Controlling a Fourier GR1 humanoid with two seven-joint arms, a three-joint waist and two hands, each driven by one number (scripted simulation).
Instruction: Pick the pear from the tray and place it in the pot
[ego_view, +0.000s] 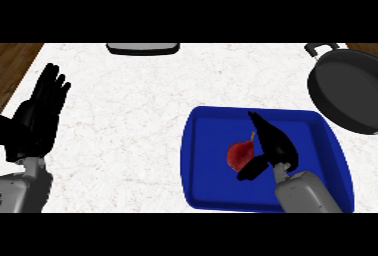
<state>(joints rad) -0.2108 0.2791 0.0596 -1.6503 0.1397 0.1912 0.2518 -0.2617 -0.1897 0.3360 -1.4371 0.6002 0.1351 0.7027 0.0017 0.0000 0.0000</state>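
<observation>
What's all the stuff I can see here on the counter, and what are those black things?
Tray: one, blue, on the counter right of the middle.
Pear: one, red, lying in the tray.
Pot: one, dark grey, at the right edge, cut off by the view.
Grey object: one, at the far edge of the counter; too little shows to name it.
Counter: one, white marbled top; brown wood shows at the far corners.
Left hand: one, black on a grey forearm, open, fingers up, resting at the left edge.
Right hand: one, black on a grey forearm, over the tray, open, fingers and thumb either side of the pear, not yet closed on it.
</observation>
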